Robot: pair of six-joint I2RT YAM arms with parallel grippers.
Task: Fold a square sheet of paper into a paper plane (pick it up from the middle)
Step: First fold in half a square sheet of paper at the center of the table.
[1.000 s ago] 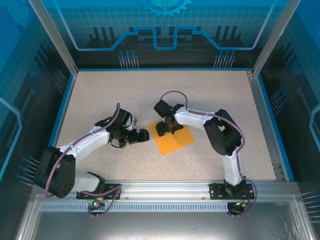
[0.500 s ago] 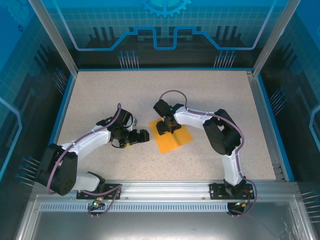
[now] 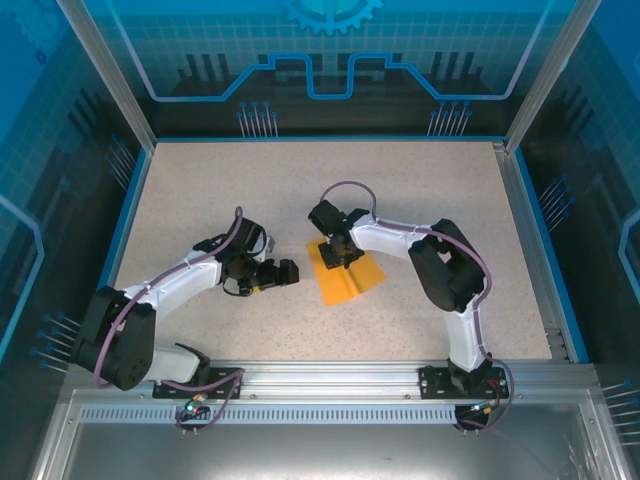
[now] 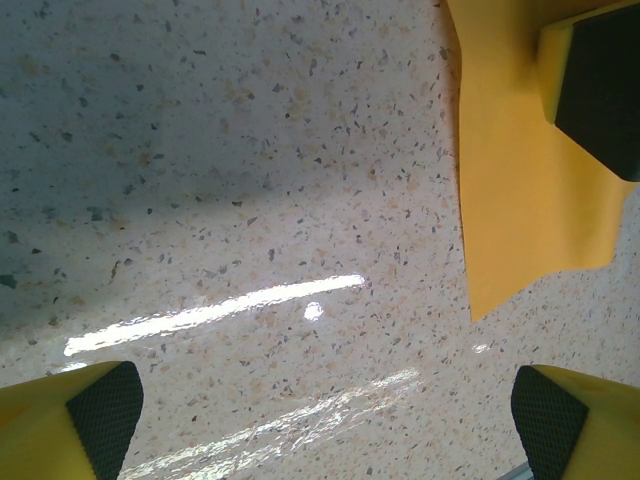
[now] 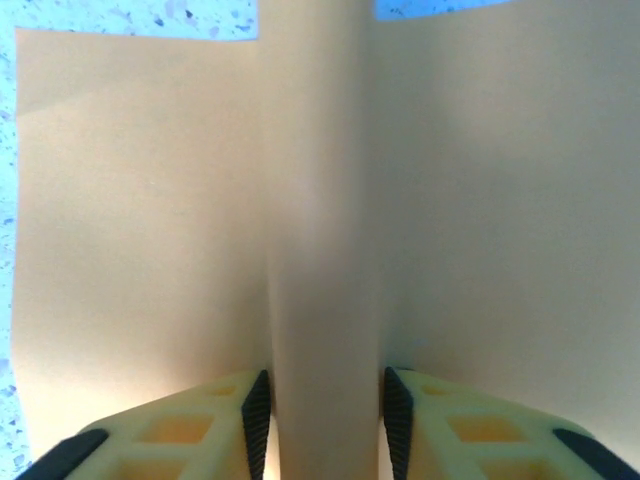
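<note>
The square sheet of paper (image 3: pixel 347 281) is orange-yellow and lies on the table between the two arms. My right gripper (image 3: pixel 335 255) points down onto its middle. In the right wrist view the sheet (image 5: pixel 150 200) is pushed up into a raised ridge (image 5: pixel 320 250), and my right gripper (image 5: pixel 325 415) has both pads against that ridge. My left gripper (image 3: pixel 285 272) hangs wide open just left of the sheet, with bare table between its fingertips (image 4: pixel 100 410). Its view shows the sheet's edge (image 4: pixel 510 200) and a right finger (image 4: pixel 600 80). The paper plane is not folded yet.
The speckled table (image 3: pixel 220 190) is bounded by a blue rim and metal frame posts (image 3: pixel 520 110). Both arm bases sit on the rail (image 3: pixel 330 375) at the near edge.
My right gripper's jaws have closed in on the sheet's middle, bunching it into a ridge, so the sheet looks narrower from above. The left arm has stayed still.
</note>
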